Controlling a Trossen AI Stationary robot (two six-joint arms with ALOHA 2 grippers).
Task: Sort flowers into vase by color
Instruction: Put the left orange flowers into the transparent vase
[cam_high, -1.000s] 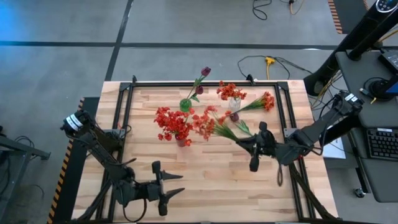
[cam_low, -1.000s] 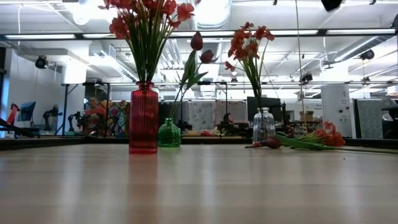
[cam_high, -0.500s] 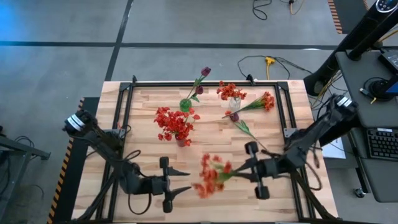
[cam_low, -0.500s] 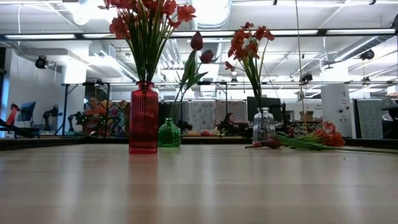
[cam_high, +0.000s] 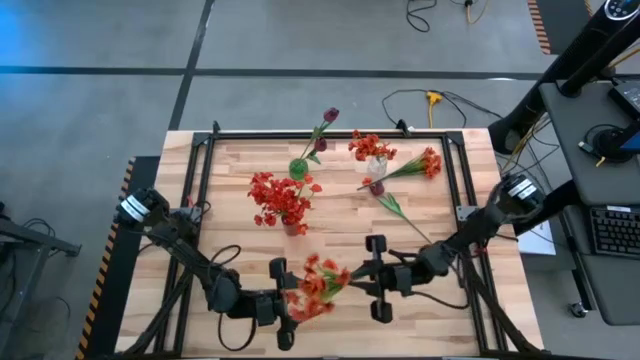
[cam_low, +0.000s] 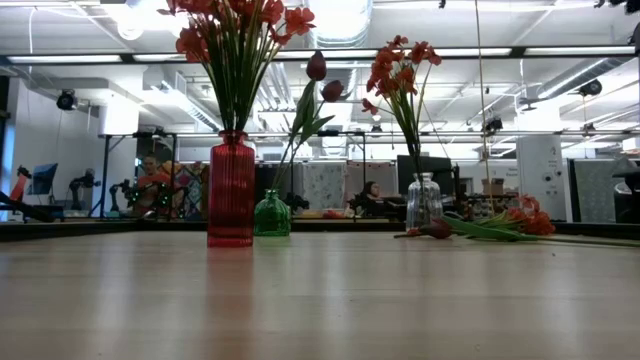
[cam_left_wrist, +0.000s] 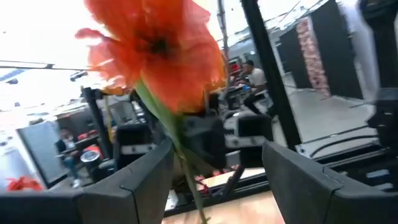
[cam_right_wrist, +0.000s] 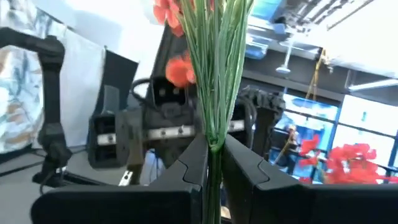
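- Two grippers meet over the near middle of the table in the high view; the step in hand looks like a handover of one orange-red stem (cam_high: 318, 287) from the right arm to the left.
- Left gripper (cam_high: 287, 318) sits at the near edge with its jaws spread; in its wrist view the bloom (cam_left_wrist: 155, 50) and its stalk hang between the parted fingers (cam_left_wrist: 134, 186), which have not closed on it.
- Right gripper (cam_high: 380, 290) is clenched on the bundle of green stalks (cam_right_wrist: 217, 68), holding the stem sideways above the table with the blooms toward the left arm.
- Next move, as I judge it: the left jaws must close on the stalk below the blooms before the right lets go; then the stem goes to the matching vase.
- Three vases stand toward the far side: a red vase (cam_low: 231, 190) with red blooms, a green vase (cam_low: 271, 215) with two purple buds, a clear vase (cam_low: 424, 203) with orange-red blooms.
- Two stems lie loose on the table beside the clear vase: one orange-red spray (cam_high: 428, 163), one purple bud (cam_high: 377, 187) with its green stalk.
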